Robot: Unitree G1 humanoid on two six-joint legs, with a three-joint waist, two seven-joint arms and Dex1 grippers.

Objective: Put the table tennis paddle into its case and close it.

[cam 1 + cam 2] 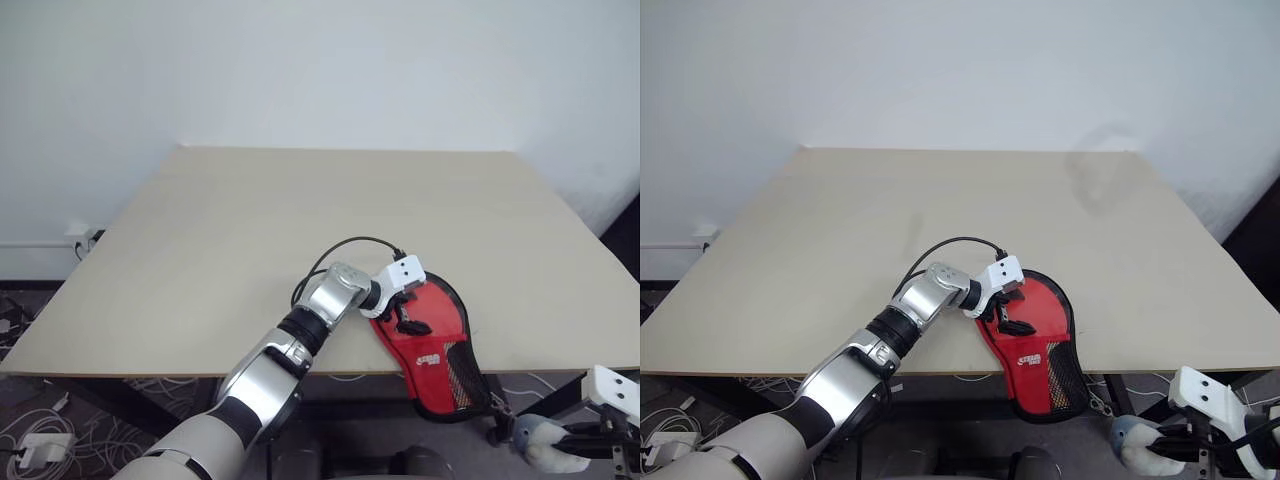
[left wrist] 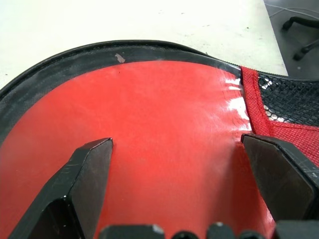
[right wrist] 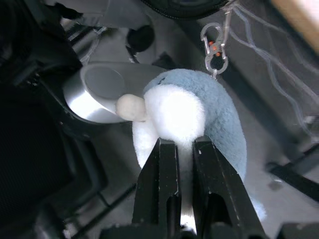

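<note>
The case (image 1: 432,345), red with black piping and a black mesh end (image 1: 462,378), lies at the table's front edge, its mesh end hanging over. My left gripper (image 1: 405,316) rests on its round red part, open, one finger (image 2: 84,174) to each side on the glossy red panel (image 2: 169,114). The paddle is hidden; I cannot tell it apart from the case. My right gripper (image 3: 184,142) is below the table edge at the right, shut on a blue-and-white plush toy (image 3: 199,104). A clear clip (image 3: 215,42) above the toy leads up toward the case.
The beige table (image 1: 250,230) stretches wide behind and left of the case, up to a white wall. Cables and a plug strip (image 1: 40,445) lie on the floor at the left. A chair base (image 2: 299,25) stands beyond the table's edge.
</note>
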